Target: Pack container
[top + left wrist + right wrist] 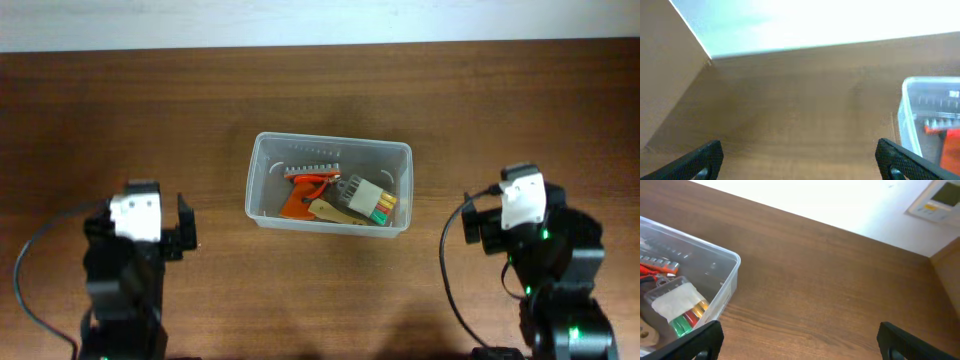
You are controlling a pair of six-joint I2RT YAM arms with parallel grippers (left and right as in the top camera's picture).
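Container: the clear plastic rectangular bin (pixel 256 180) with rounded corners and a rim sits mid-surface, long side running left to right, between the two arms.
Contents: an orange flat piece (pixel 297 203), a grey block with green, yellow and red ends (pixel 366 197) and a tan flat tag (pixel 330 212) lie inside, touching or overlapping.
Edges: the brown wooden surface (pixel 200 100) ends at its far side along a pale wall, and the bin is well apart from that edge.
Open room: broad wood lies on each side of the bin and beyond it – each arm is well apart from its walls.
Left arm: it stands nearer than the bin and to its left, aimed toward the far edge; the bin's end wall (pixel 905 115) shows at the right of its wrist view.
Left pincer (pixel 800 165): black fingers spread wide apart, only surface between them.
Right arm: it stands right of the bin, likewise aimed away – the bin's corner (pixel 725 287) is at the left of its view.
Right pincer (pixel 805 342): fingers wide apart, gripping nothing.
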